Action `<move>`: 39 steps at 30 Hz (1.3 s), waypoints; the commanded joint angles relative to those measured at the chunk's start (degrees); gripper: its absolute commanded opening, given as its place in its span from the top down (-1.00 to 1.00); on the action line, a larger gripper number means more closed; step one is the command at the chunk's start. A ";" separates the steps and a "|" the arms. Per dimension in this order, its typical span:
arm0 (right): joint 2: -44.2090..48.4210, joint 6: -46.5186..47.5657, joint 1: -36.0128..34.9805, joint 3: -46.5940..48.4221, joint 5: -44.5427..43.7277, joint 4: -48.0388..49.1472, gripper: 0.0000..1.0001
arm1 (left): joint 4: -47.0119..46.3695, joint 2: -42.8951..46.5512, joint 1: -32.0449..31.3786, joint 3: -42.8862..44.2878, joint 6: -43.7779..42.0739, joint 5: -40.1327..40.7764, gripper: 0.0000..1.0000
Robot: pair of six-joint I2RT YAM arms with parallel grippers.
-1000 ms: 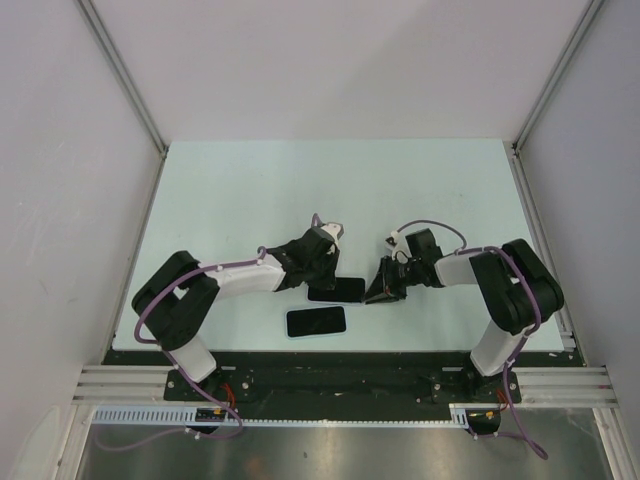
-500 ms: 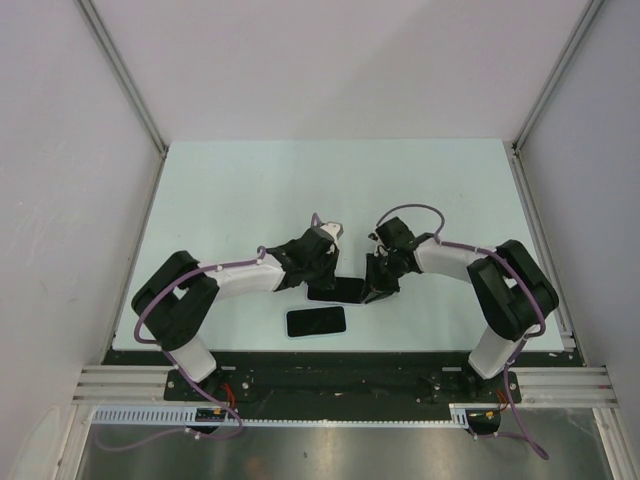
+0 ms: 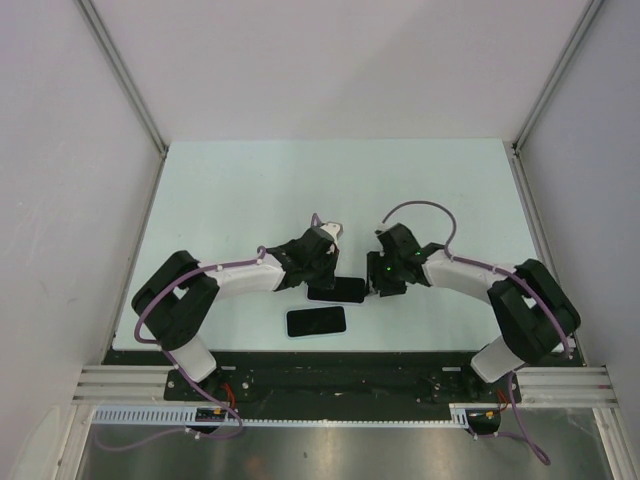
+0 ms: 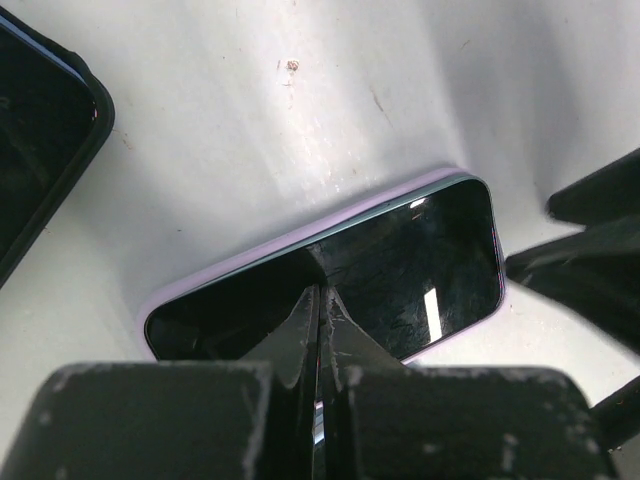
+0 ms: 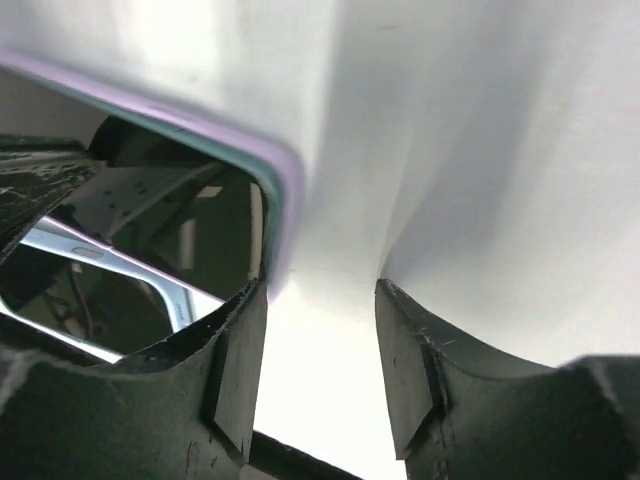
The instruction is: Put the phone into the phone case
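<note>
Jaws of the left gripper (image 4: 322, 296), shut, are being pressed onto the phone (image 4: 430, 250); right gripper (image 5: 320, 310) jaws, part-open and empty, are being held at its 3 o'clock end.

What I can't make out from here
My left gripper (image 4: 320, 300) hides the lilac-rimmed phone's (image 4: 420, 250) near edge; the black-rimmed slab (image 4: 35, 130) runs off-frame, so I can't tell whether it's a phone or a case.

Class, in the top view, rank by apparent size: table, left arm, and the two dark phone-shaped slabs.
Table; left arm; then the slabs, unranked: near slab shows whole, far slab is partly covered by that arm.
</note>
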State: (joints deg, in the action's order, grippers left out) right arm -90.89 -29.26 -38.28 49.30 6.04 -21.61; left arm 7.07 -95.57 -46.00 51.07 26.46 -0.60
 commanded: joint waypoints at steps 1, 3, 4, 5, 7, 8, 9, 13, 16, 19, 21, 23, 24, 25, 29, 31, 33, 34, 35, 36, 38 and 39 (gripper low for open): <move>6.86 -0.89 8.81 -6.14 9.49 10.17 -0.12 | 7.61 -0.85 -0.23 -2.55 -1.32 1.04 1.00; 6.87 -1.24 11.81 -8.15 16.61 13.68 -0.20 | 7.61 -0.67 -0.23 -2.64 -1.32 1.04 0.99; 5.48 -1.59 14.00 -8.69 18.81 14.91 -0.20 | 7.61 -0.67 -0.23 -2.64 -1.32 1.04 0.99; 4.42 -1.86 14.98 -9.04 22.31 17.19 -0.20 | 7.52 -0.58 -0.23 -2.64 -1.32 1.04 0.99; 0.39 -2.21 16.22 -9.22 24.53 18.78 -0.15 | 7.61 -0.49 -0.32 -2.64 -1.32 1.04 0.99; -1.20 -2.56 16.40 -9.13 26.63 20.88 -0.09 | 7.61 -0.58 -0.23 -2.55 -1.32 1.04 0.99; -2.52 -2.91 16.57 -9.22 27.52 20.99 -0.07 | 7.61 -0.58 -0.23 -2.55 -1.32 1.04 0.99; -8.50 -5.02 16.57 -9.13 31.66 27.75 0.11 | 7.61 -0.93 -0.32 -2.47 -1.41 1.04 0.99; -10.79 -5.46 16.57 -9.13 31.23 29.08 0.27 | 7.61 -1.29 -0.32 -2.29 -1.50 1.04 0.99; -11.32 -4.23 16.75 -9.05 27.72 26.89 0.48 | 7.61 -1.64 -0.41 -2.20 -1.50 1.04 0.99; -11.76 -3.27 16.75 -8.61 24.82 24.34 0.56 | 7.61 -1.37 -0.41 -2.11 -1.50 1.30 0.97; -12.20 -1.69 16.66 -8.26 21.23 21.80 0.65 | 7.61 -1.37 -0.41 -1.94 -1.50 1.65 0.92; -12.73 -1.25 16.40 -7.64 20.07 20.13 0.67 | 7.69 -1.72 -0.50 -1.50 -1.67 1.39 0.91; -13.08 -0.46 16.22 -7.38 18.93 19.24 0.69 | 7.69 -1.99 -0.50 -1.32 -1.85 1.22 0.91; -15.54 0.78 14.29 -5.36 12.78 15.11 0.81 | 7.87 -4.09 -0.67 -0.01 -2.55 -1.06 0.99; -16.94 0.95 13.33 -4.65 11.98 14.75 0.86 | 8.48 -5.93 -0.67 0.96 -3.60 -2.29 1.00; -17.56 1.22 12.62 -4.21 9.35 13.35 0.90 | 9.27 -6.82 -0.67 1.40 -4.04 -2.39 0.99; -17.83 1.31 12.36 -4.12 8.12 13.00 0.92 | 9.54 -7.17 -0.67 1.40 -4.13 -2.30 1.00; -18.35 1.39 11.66 -3.25 5.50 11.34 0.93 | 9.63 -7.09 -0.67 1.31 -4.13 -2.39 1.00; -18.70 1.92 11.22 -2.72 3.90 10.37 0.94 | 9.72 -7.09 -0.67 1.23 -4.22 -2.39 0.99; -19.41 2.10 9.03 -0.71 -1.79 6.78 0.95 | 9.89 -6.39 -0.67 1.05 -4.13 -1.86 0.99; -19.50 2.10 8.41 -0.26 -3.04 6.06 0.95 | 9.89 -6.12 -0.67 1.05 -4.22 -1.77 0.99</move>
State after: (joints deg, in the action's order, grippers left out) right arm -102.61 -32.32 -24.64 49.56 30.17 -8.38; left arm 8.01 -99.00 -46.22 54.59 24.75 -3.20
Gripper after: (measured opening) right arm 0.130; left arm 0.006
